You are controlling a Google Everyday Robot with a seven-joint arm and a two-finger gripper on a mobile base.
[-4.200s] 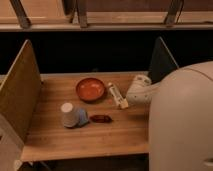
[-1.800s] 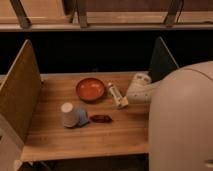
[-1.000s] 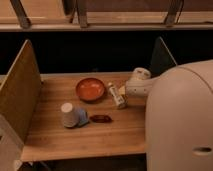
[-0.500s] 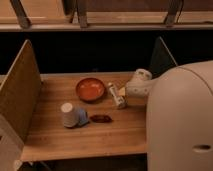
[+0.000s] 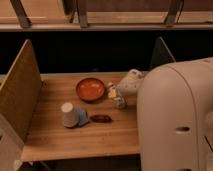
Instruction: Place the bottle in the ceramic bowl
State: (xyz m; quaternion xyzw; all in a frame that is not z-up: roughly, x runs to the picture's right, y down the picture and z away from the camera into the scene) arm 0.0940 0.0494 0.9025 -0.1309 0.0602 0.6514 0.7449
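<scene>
The ceramic bowl (image 5: 90, 89), orange-red inside with a darker rim, sits on the wooden table (image 5: 60, 140) at the middle back. The slim pale bottle (image 5: 119, 102) lies on the table just right of the bowl, its narrow cap end pointing toward the back left. My gripper (image 5: 120, 93), at the end of the white arm (image 5: 132, 82), reaches in from the right. It sits right at the bottle's middle and hides part of it. I cannot tell whether it touches the bottle.
A white cup (image 5: 70, 115) stands beside a blue object at the front left. A small dark red flat object (image 5: 101, 118) lies next to it. Upright wooden panels (image 5: 20, 95) flank the table. My white body (image 5: 175, 120) fills the right side.
My arm and gripper have moved left and slightly back, from beside the bottle to right over it. The bottle, bowl and cup have stayed put.
</scene>
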